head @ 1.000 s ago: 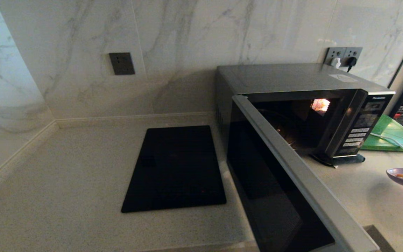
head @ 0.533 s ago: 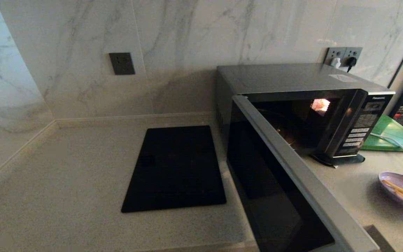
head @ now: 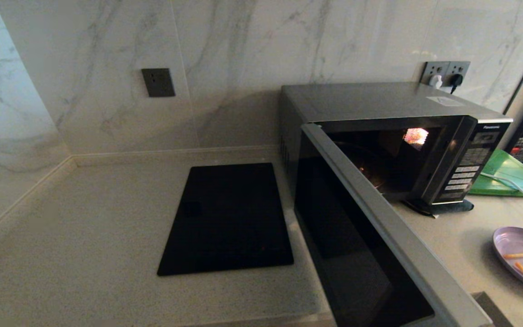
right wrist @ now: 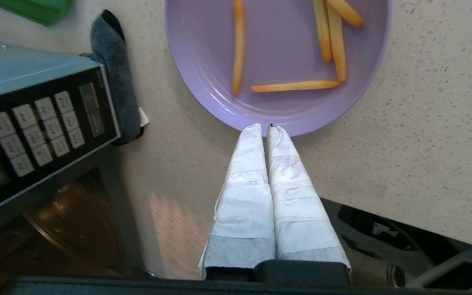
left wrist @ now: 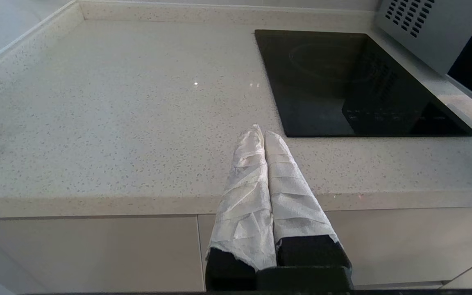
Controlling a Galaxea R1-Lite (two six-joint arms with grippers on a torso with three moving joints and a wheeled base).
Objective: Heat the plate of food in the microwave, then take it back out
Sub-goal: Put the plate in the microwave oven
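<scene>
One purple plate point(right wrist: 279, 61) carrying five fries point(right wrist: 295, 85) sits on the counter point(right wrist: 424, 135) to the right of the one microwave point(head: 393, 136), whose door point(head: 370, 245) stands wide open. The right pincer point(right wrist: 266, 128) is pressed shut above the plate's rim. The left pincer point(left wrist: 260, 133), also shut and empty, hangs near one black cooktop point(left wrist: 350, 82).

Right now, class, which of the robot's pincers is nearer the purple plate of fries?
Right. The right pincer is shut above the plate of food's near rim. The left pincer hangs shut by the counter's front edge, in front of the black cooktop.
</scene>
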